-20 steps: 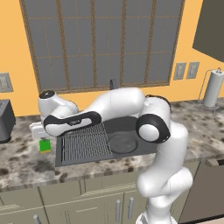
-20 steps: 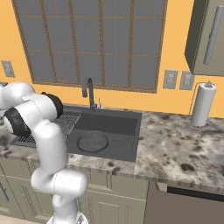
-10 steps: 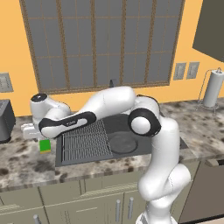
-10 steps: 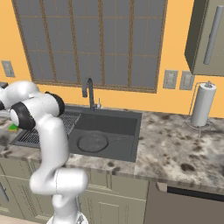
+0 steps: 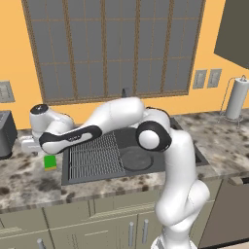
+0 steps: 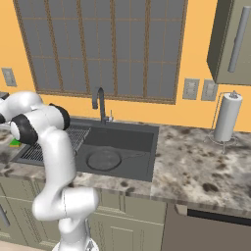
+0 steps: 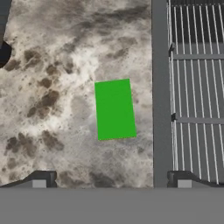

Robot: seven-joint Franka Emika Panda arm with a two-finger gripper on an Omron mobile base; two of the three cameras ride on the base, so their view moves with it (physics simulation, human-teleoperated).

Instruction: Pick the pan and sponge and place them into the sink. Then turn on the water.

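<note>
Pincer [image 7: 111, 179] was wide open and empty, hovering above the sponge [image 7: 115, 109] with its tips straddling it from above, not yet touching. Sponge lay flat on the marbled tabletop [image 7: 52, 87], just beside the sink's [image 7: 160, 87] left rim, green face up; in the left base view the sponge [image 5: 49, 162] sat on the tabletop just left of the sink [image 5: 65, 165], under the hand. Ribbed rack [image 7: 197, 87] filled the sink's near half on the other side of that rim. Pan [image 5: 136, 159] was already lying inside the sink, right of the rack; same in the right base view, pan [image 6: 103, 159] in the sink in front of the faucet [image 6: 100, 103]. No stream visible at the faucet, so water looked off. My read: pan placement done, sponge pick is the current step with descent and closing still to come, then drop it in the sink, then turn on the water.
</note>
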